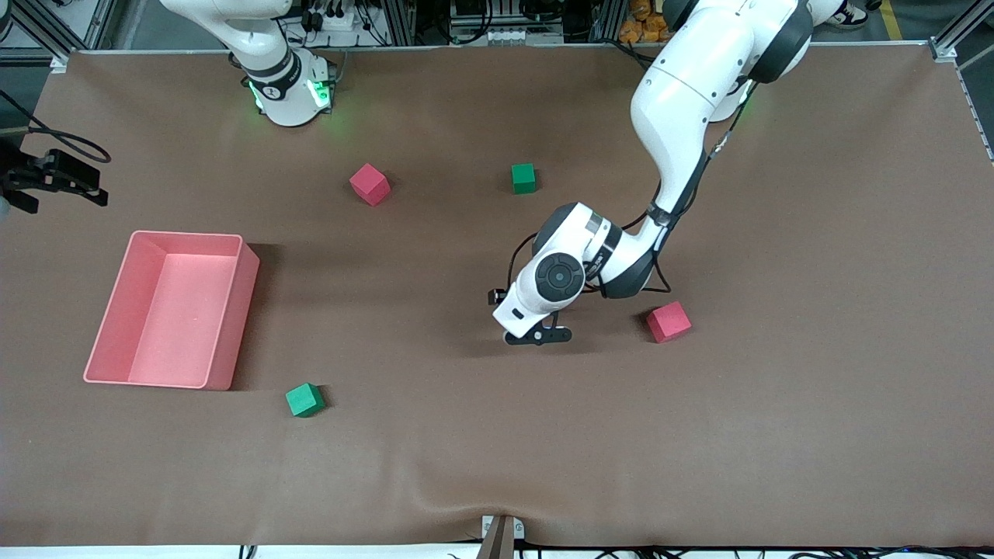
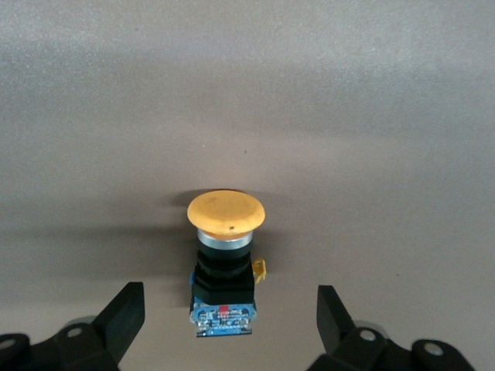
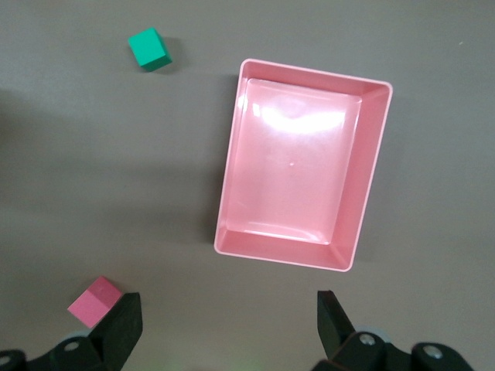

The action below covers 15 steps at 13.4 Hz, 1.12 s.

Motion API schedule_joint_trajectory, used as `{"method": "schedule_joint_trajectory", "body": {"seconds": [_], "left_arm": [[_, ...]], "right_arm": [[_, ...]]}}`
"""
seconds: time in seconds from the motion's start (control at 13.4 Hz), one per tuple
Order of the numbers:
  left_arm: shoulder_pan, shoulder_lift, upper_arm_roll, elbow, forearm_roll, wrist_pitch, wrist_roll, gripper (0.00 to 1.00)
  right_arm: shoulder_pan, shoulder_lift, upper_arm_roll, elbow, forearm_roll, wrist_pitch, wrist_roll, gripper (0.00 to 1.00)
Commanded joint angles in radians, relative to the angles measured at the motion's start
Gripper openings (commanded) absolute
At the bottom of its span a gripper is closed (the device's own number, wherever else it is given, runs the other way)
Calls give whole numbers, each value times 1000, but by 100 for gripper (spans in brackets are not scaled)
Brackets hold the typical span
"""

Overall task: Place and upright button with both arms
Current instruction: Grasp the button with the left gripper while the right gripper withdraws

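The left hand [image 2: 224,325], wide open, hangs low over the button [image 2: 224,255] lying on the worktop [image 1: 776,435]. Next, I judge: close on its body. The right hand [image 3: 224,328] waits, open, above the tray [image 3: 302,170].

Two white jointed arms with black joint bands, green-lit bases, thin black cables; the left arm [image 1: 683,116] ends in a black two-finger left gripper [image 1: 538,337].

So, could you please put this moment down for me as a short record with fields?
button: lying on its side on the table, orange cap pointing away from the left hand
left hand: low over the table, fingers open on either side of the button, not touching it
right hand: waiting, open, high over the pink tray
tray contents: nothing
cubes on table: two red, two green
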Motion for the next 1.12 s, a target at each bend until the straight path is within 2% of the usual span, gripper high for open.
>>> {"method": "schedule_joint_trajectory", "body": {"seconds": [0.0, 0.45, 0.6, 0.82, 0.89, 1.04], "left_arm": [[-6, 20, 3, 16, -17, -5, -18, 95], [-12, 43, 5, 16, -13, -5, -18, 81], [-12, 40, 5, 16, -8, -8, -16, 65], [-6, 34, 5, 18, -14, -39, -18, 33], [-6, 28, 5, 18, -14, -42, -21, 26], [-8, 16, 3, 22, -16, -56, -27, 23]], "right_arm": [[1, 28, -2, 87, -22, -63, 19, 100], [10, 18, 0, 86, -28, -104, 23, 100], [10, 4, 3, 64, -22, -97, 83, 100], [13, 6, 1, 74, 2, -97, 102, 100], [13, 6, 0, 77, 21, -98, 130, 100], [10, 7, 0, 84, 49, -103, 247, 100]]}}
